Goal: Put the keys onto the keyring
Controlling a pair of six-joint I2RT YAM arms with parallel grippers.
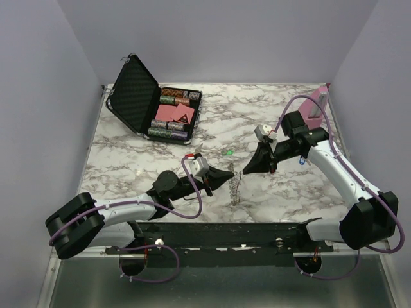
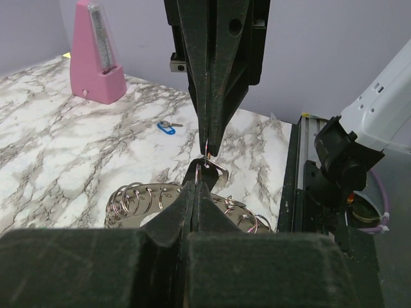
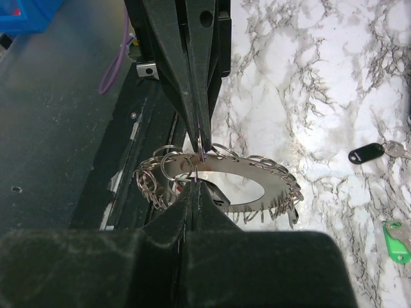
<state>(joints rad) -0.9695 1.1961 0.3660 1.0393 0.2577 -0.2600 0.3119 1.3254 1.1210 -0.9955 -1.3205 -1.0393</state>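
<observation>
The left jaws and the right jaws meet tip to tip well above the bench point(image 1: 270, 128), and the keyring point(image 3: 257, 170) sits exactly between them. It is a flat silvery ring with many small wire loops along its rim. Both pairs of jaws are pressed fully together, and the left one seems to pinch a loop on the rim, the right one a key's small ring. Which loop the left pair holds is too small to tell.

This meeting of the jaws probably has a reason. The keyring is light and loose, so one pair can keep it steady while the other brings a key to a loop.

A key with a tag hangs from the right jaws. The green key point(image 1: 228, 153) lies on the bench just beyond the tips, the black key point(image 3: 366, 154) is near it, and the blue key point(image 2: 167, 127) lies further away, behind the right jaws. So it seems the right pair already has a key to put on the keyring.
</observation>
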